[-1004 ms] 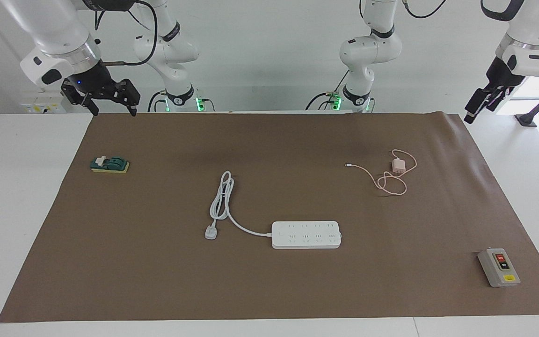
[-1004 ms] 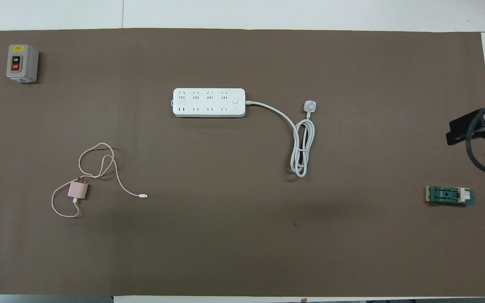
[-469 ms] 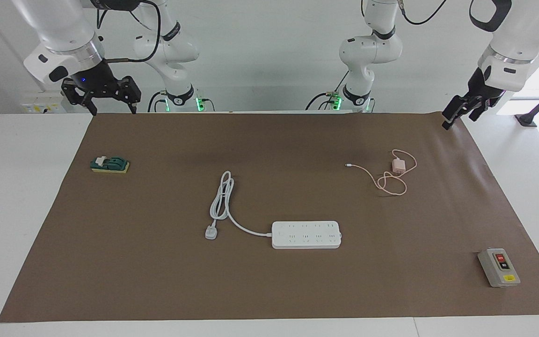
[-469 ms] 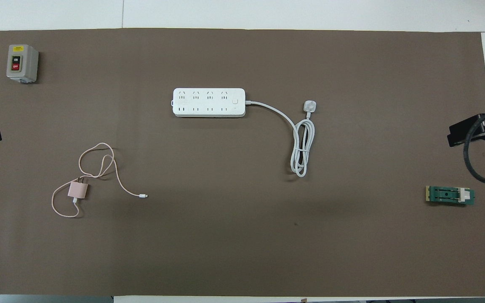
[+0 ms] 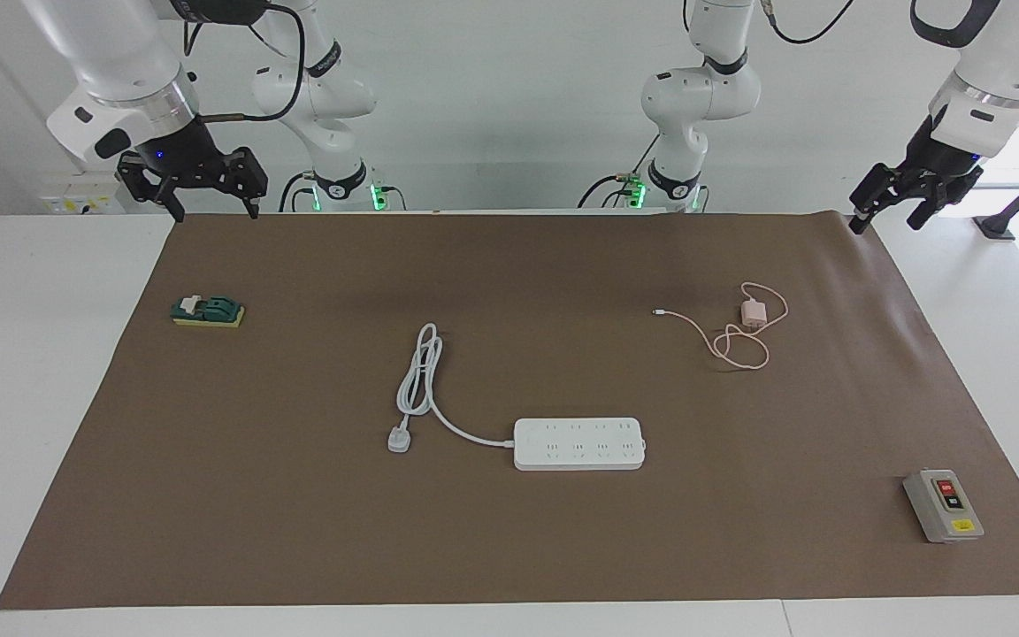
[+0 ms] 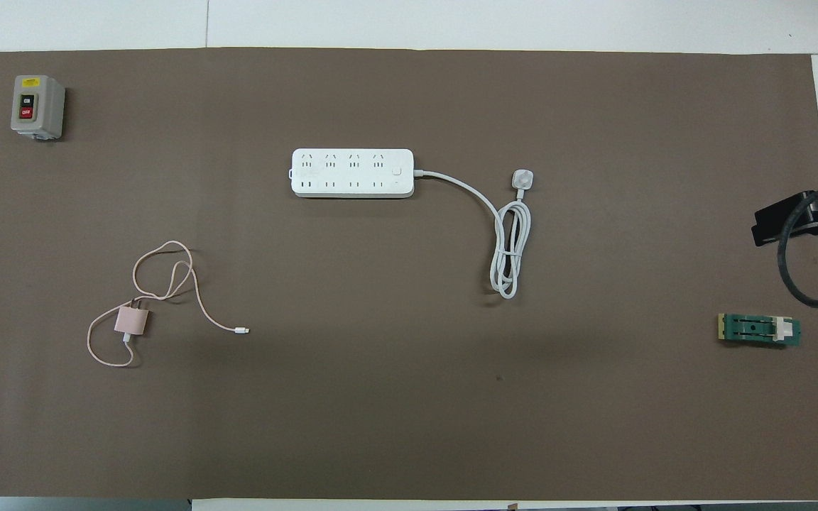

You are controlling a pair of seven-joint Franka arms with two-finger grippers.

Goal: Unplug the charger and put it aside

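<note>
A long white plastic power strip [image 5: 579, 443] and a grey button box [image 5: 943, 505] lie well apart from the pale pink cube charger [image 5: 753, 312], seemingly unplugged, cable looped. The left gripper [image 5: 890, 205] and right gripper [image 5: 206, 196] hang with fingers spread, holding nothing.

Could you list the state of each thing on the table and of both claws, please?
charger: unplugged, lying on the mat, cable loosely looped
power strip: sockets empty, its own cord coiled, plug lying loose
grey switch box: lying flat, buttons facing up
green switch block: lying flat on the mat
left claw: open, empty, raised over the mat's corner
right claw: open, empty, raised over the mat's edge
</note>
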